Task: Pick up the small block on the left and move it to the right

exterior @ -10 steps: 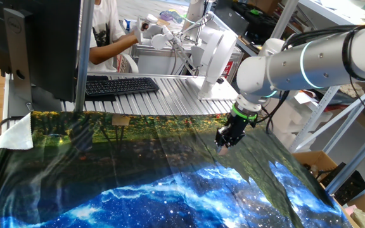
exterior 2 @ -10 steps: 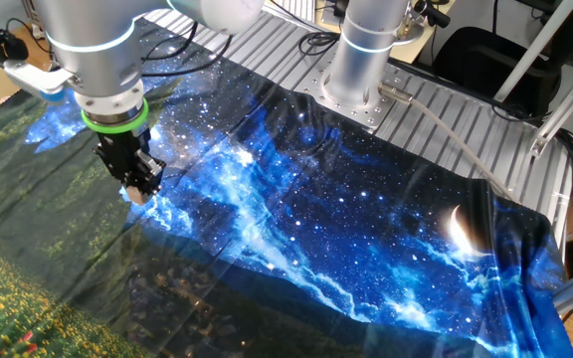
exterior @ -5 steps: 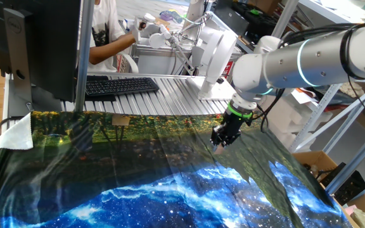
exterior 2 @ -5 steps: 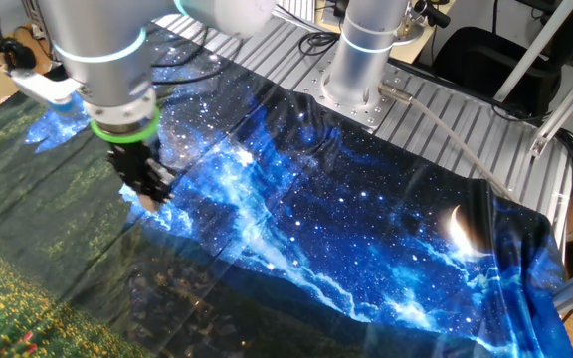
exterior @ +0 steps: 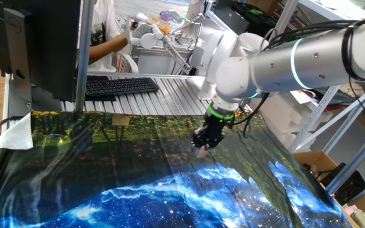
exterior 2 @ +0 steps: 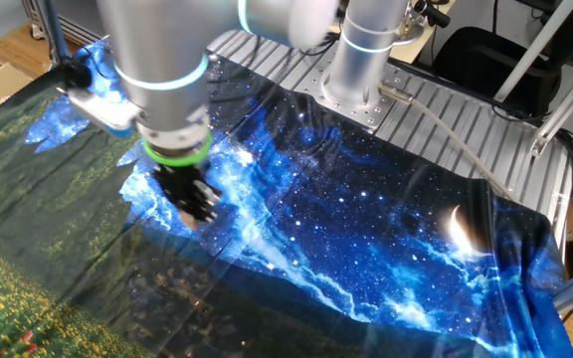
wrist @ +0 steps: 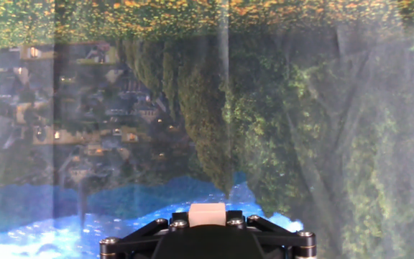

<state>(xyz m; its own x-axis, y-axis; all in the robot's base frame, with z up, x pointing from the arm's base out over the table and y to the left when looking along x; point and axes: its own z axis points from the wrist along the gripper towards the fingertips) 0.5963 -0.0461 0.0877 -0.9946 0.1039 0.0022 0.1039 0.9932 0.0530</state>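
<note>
Though tiny, small block (wrist: pixel 207 214) within claw (exterior: pixel 201 149)

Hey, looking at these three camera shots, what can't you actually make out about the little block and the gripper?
- Hand view: the small block shows only its top; the gripper body hides the rest, and the fingertips show on either side of the block.
- One fixed view: the block is a tiny pale speck under the gripper; its shape is too small to tell.
- The other fixed view: the gripper is motion-blurred, the block barely visible.

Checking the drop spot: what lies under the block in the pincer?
Under the block held in the pincer lies only the printed cloth, forest and blue sky. The table beneath the cloth is covered and cannot be seen.
</note>
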